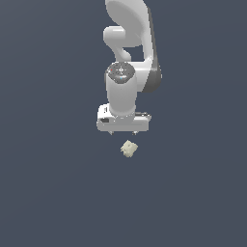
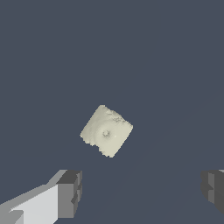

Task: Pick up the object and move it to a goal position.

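The object (image 1: pixel 129 148) is a small pale cream-beige lump lying on the dark grey floor, just in front of the white gripper (image 1: pixel 123 132) in the exterior view. In the wrist view the object (image 2: pixel 106 130) shows as a squarish, ridged lump with a small dimple at its middle. The gripper (image 2: pixel 142 190) is open and empty, its two dark fingertips (image 2: pixel 70 192) spread wide. The object lies apart from the fingertips, not between them. In the exterior view the fingers are mostly hidden under the hand.
The white arm (image 1: pixel 130 43) rises behind the gripper in the exterior view. The dark grey floor (image 1: pixel 58 193) is plain all around. No goal marker shows in either view.
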Controlling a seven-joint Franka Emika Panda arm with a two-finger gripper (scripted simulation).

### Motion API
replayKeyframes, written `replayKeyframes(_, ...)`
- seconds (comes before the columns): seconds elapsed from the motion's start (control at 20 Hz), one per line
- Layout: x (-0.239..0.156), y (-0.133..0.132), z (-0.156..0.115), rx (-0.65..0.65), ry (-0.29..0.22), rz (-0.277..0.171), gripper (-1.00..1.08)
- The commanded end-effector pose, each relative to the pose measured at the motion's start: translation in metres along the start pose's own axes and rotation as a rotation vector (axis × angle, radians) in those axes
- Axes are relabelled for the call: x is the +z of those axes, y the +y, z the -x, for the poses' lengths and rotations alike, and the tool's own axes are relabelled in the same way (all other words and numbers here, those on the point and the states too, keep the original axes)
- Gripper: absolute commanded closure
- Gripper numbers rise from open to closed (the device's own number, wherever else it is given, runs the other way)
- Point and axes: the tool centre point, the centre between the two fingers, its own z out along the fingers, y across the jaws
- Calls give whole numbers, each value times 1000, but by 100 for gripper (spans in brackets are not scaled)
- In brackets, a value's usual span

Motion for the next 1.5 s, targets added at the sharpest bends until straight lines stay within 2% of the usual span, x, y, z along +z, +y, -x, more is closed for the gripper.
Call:
replayKeyframes(0.0, 0, 0, 0, 0, 0, 0, -92)
replayKeyframes(0.4, -1, -24, 6, -25, -23, -26, -92)
replayKeyframes(0.8, 0, -24, 6, -16, -22, -26, -92)
replayKeyframes(1.15, 7, -25, 3, 58, -18, -23, -92)
replayKeyframes(1.45, 19, -27, -1, 170, -10, -17, -92)
